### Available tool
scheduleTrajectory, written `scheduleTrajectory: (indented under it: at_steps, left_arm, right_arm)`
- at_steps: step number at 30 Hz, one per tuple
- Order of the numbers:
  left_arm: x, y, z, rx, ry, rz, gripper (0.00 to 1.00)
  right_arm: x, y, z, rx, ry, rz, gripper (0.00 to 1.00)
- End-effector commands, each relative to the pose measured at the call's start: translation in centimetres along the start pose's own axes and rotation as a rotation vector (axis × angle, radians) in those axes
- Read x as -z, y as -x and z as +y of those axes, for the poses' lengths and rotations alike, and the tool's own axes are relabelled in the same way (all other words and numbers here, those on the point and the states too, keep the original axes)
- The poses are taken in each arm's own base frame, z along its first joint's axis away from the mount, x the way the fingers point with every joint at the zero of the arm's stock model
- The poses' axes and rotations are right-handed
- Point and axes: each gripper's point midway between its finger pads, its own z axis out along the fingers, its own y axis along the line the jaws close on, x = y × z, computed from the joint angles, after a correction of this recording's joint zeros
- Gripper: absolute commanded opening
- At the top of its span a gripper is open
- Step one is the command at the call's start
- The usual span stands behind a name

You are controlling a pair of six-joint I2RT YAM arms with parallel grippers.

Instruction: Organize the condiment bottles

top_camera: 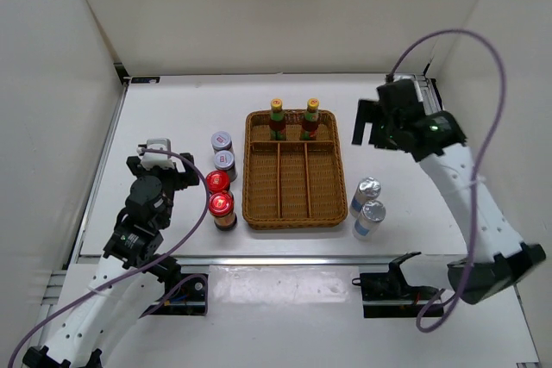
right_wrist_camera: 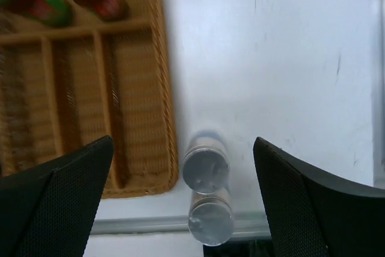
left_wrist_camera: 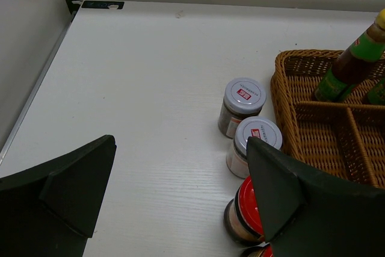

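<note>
Condiment bottles in and beside wicker tray on white table

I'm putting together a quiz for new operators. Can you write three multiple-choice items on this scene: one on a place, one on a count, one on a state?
1. Where do the yellow-capped bottles stand?
A) in the wicker tray's far compartment
B) left of the tray
C) right of the tray

2. How many red-lidded jars are there?
A) one
B) two
C) four

3. The right tool is:
A) shut on a bottle
B) out of view
C) open and empty

Answers:
1. A: both stand inside the far rim.
2. B: two red lids show left of the tray.
3. C: its fingers are apart with nothing between them.
</note>
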Motion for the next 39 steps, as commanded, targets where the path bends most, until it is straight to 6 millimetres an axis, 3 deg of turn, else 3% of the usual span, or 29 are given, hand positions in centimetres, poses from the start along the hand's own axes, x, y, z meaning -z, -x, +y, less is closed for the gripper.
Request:
scheduleTrajectory:
  at_steps: [1,5,11,18,21,22,26,29,31,35,39]
  left_arm:
    - [0.0,-0.2,0.0,-0.001,0.002,0.003,1.0]
    - [0.0,-0.4,0.0,-0.005,0.002,0.011,1.0]
    - [0.0,-0.4,0.0,-0.005,0.002,0.011,1.0]
    - [0.0,-0.4,-0.2,-0.005,-0.007,0.012,1.0]
    - [0.0,-0.4,-0.2,-0.005,-0.007,0.012,1.0]
    - [0.0,-0.4,-0.2,-0.005,-0.007,0.012,1.0]
    - [0.0,-0.4,-0.2,-0.005,-0.007,0.012,1.0]
    - [0.0,-0.4,-0.3,-0.005,-0.016,0.013,1.0]
    - [0.0,-0.4,-0.3,-0.005,-0.016,0.013,1.0]
    - [0.0,-0.4,-0.3,-0.014,-0.016,0.012,1.0]
    - [0.0,-0.4,-0.3,-0.014,-0.016,0.012,1.0]
  right_arm:
    - [-4.2,-8.3,-1.2,-0.039,-0.076,0.298,1.0]
    - [-6.3,-13.1,-1.5,-0.091,-0.111,0.464,1.0]
    - [-8.0,-16.4,-1.5,-0.114,-0.124,0.569,0.96]
    - [-7.8,-17.4,-2.2,-0.114,-0.15,0.576,0.59]
    - [-6.5,-15.5,-2.8,-0.13,-0.184,0.516,0.43]
    - [-5.7,-14.0,-2.7,-0.141,-0.168,0.466,0.34]
    - [-3.5,-10.1,-2.2,-0.112,-0.161,0.284,0.23]
    - [-1.9,-6.9,-0.5,-0.096,-0.11,0.17,0.19]
    - [-1.9,-5.1,1.5,-0.07,-0.046,0.122,0.18]
    - [-3.1,-3.6,5.5,-0.035,0.045,0.116,0.17]
    - [-6.6,-4.0,8.0,-0.012,0.051,0.164,0.17]
